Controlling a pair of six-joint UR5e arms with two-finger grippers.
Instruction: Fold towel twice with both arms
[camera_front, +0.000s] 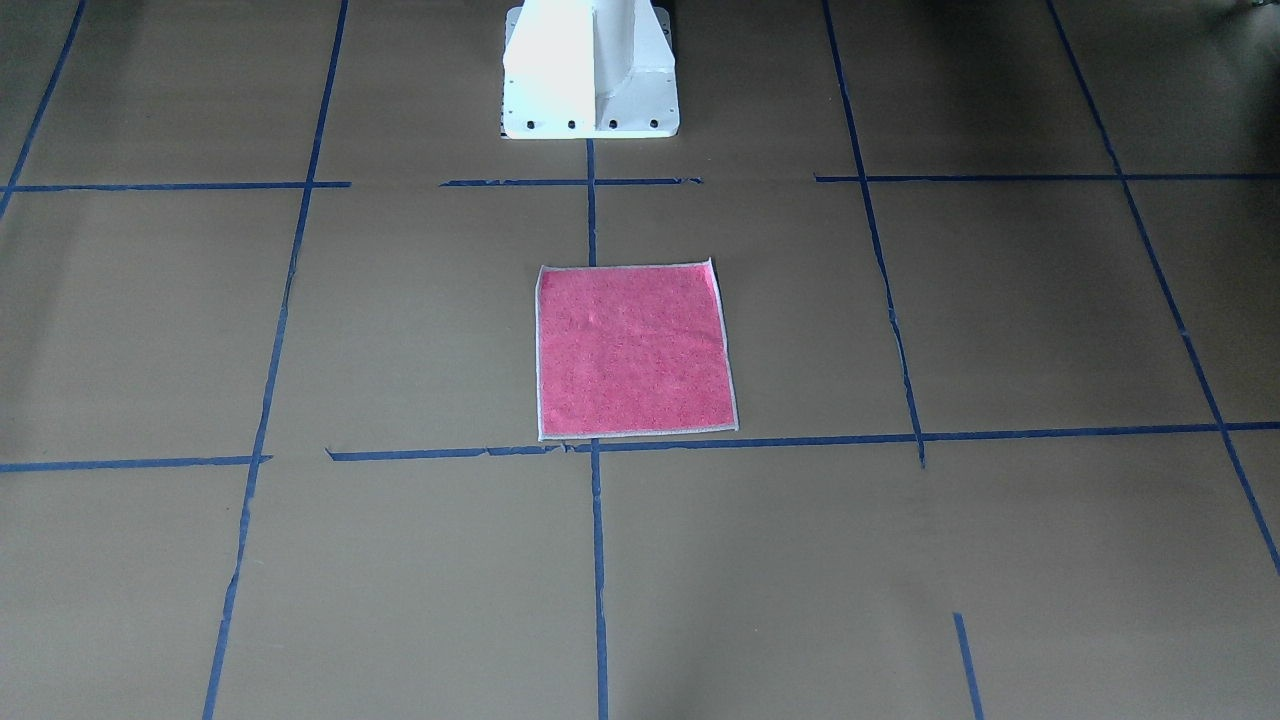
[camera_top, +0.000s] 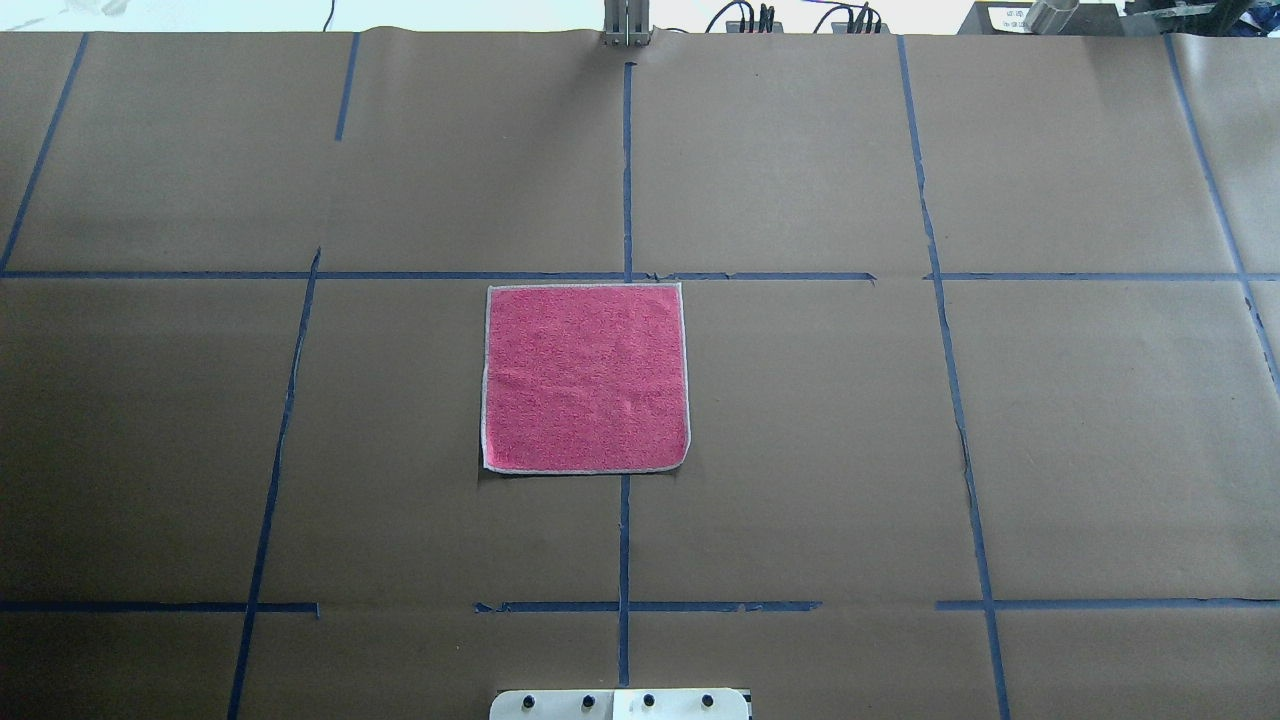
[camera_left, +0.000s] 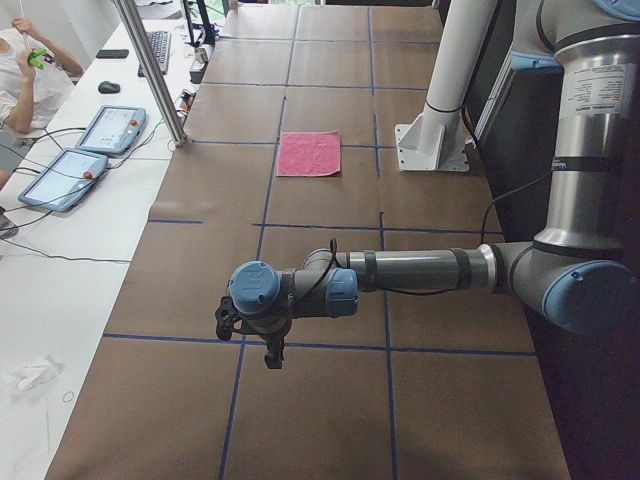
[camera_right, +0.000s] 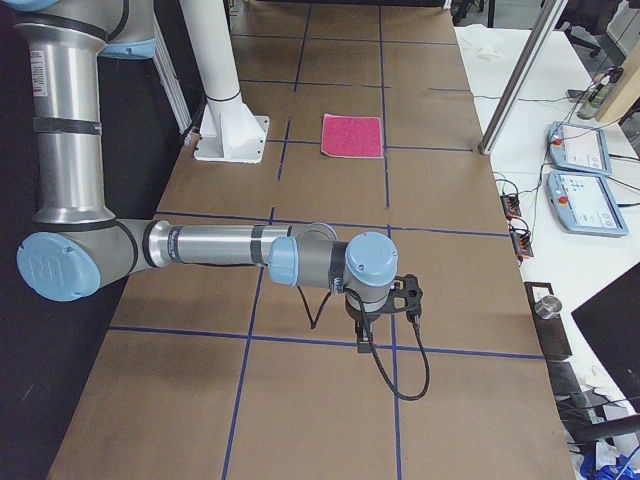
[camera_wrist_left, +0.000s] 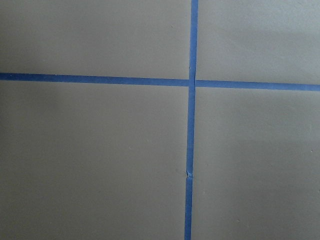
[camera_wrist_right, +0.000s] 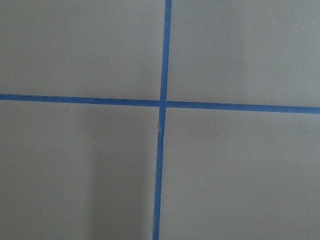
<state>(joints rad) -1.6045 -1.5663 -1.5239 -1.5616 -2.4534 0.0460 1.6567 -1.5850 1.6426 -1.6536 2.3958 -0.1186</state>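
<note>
Far to the left of the pedestal (camera_front: 590, 70), our left arm (camera_left: 420, 270) reaches out level over the table (camera_top: 850, 450). The left gripper (camera_left: 271, 352) points down above a crossing of blue tape (camera_wrist_left: 192, 125). We see it only from the side, so we cannot tell how wide its jaws stand. Straight out from the pedestal lies the towel (camera_top: 586, 378), flat and unfolded, pink face up. Its far edge is just beside a tape line, and it is well apart from both grippers. Far to the pedestal's right, our right arm (camera_right: 210, 245) reaches out likewise, with the right gripper (camera_right: 362, 338) pointing down over another tape crossing. We cannot tell its opening either.
</note>
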